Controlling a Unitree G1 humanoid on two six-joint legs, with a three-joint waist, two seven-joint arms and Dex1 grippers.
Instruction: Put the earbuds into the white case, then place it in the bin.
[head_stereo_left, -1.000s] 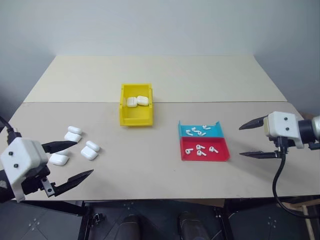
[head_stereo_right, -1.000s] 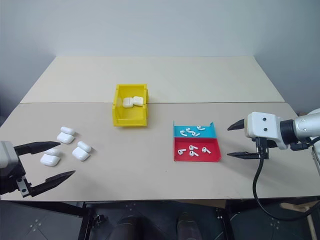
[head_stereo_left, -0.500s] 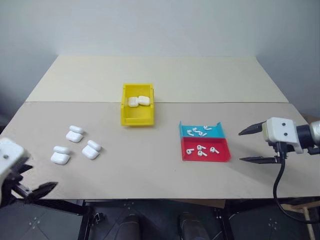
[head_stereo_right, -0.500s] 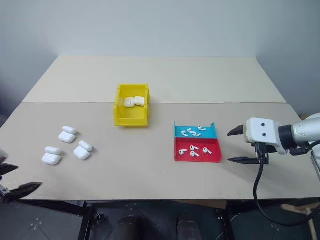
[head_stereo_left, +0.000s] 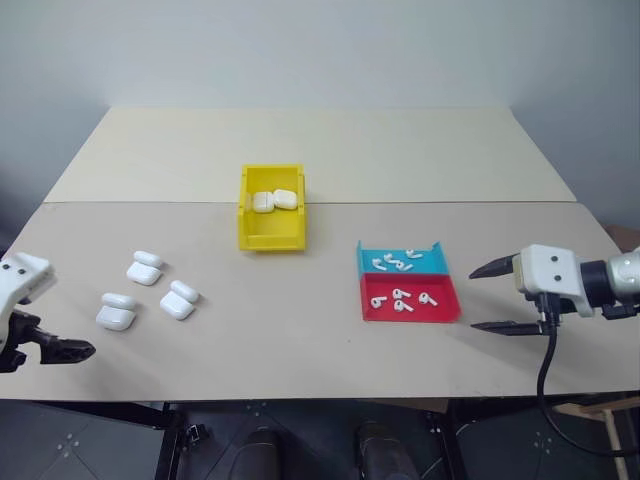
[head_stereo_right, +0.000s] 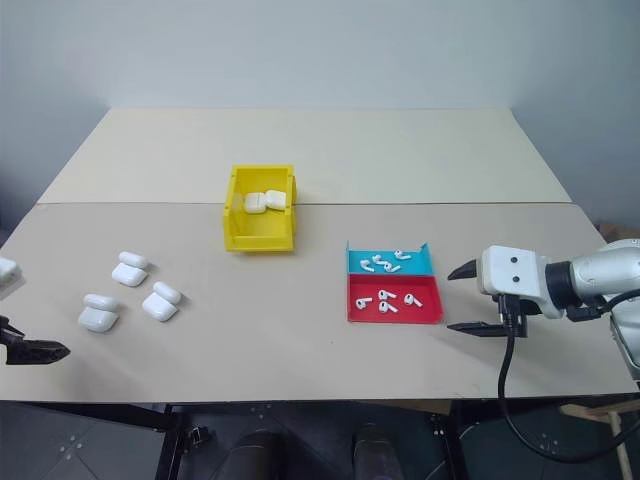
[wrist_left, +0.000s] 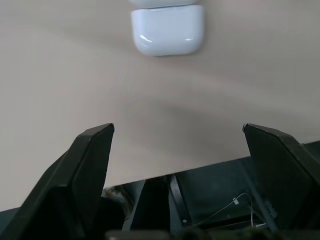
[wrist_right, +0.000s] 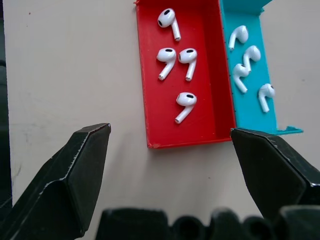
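A two-armed humanoid is standing over a beige desk (head_stereo_left: 330, 320) laid out for a sorting job, both sets of black fingers spread wide and gripping nothing. The right gripper (head_stereo_left: 497, 298) is hovering just beside the red tray (head_stereo_left: 445, 312), pointing toward it, a stance that appears meant for picking out one of the earbuds (wrist_right: 185, 106); four are lying loose in the red tray and four more in the blue tray (head_stereo_left: 432, 266) butted against its far side. The left gripper (wrist_left: 177, 150) is hanging at the near left corner of the desk, its fingers tilted downward and aimed toward the nearest white case (wrist_left: 167, 29), apparently lining up to steady or lift it. Three white cases are sitting in a loose cluster on the left half of the desk, each with its lid flipped open, presumably left that way so earbuds can be dropped straight in. The bin (head_stereo_left: 270, 240), bright yellow and tall-walled, is standing near the desk's centre, well apart from both grippers, with two cases already lying inside at its far end. By the look of things another round is only beginning: no earbud is being held and no open case is being touched.
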